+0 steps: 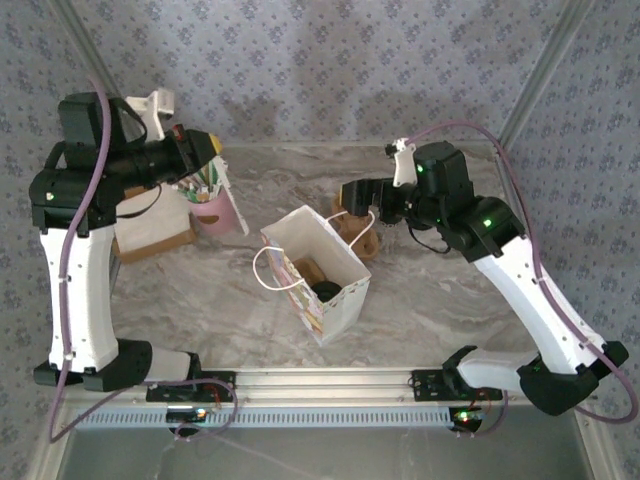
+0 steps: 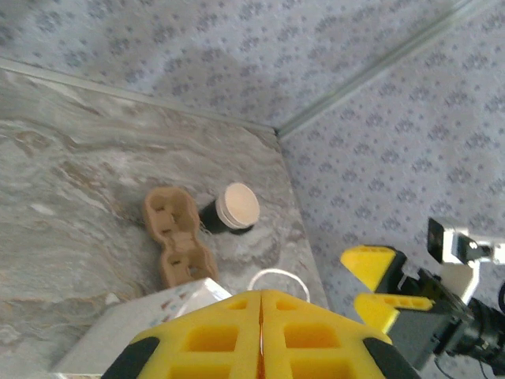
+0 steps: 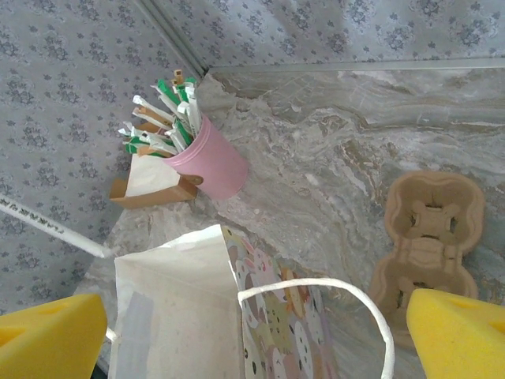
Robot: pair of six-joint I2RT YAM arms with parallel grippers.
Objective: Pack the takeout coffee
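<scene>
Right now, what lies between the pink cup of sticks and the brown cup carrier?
Only bare marble tabletop separates pink cup and carrier, per the right wrist view.

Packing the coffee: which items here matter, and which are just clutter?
Job:
- takeout coffee cup
- white bag
- pink cup of sticks

Lying about:
- brown cup carrier
- brown holder beside the pink cup

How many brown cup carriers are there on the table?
1. The brown carrier lies on the table, beside the white bag, on its far side. A brown shape shows inside the bag, but I cannot tell what it is.
</scene>
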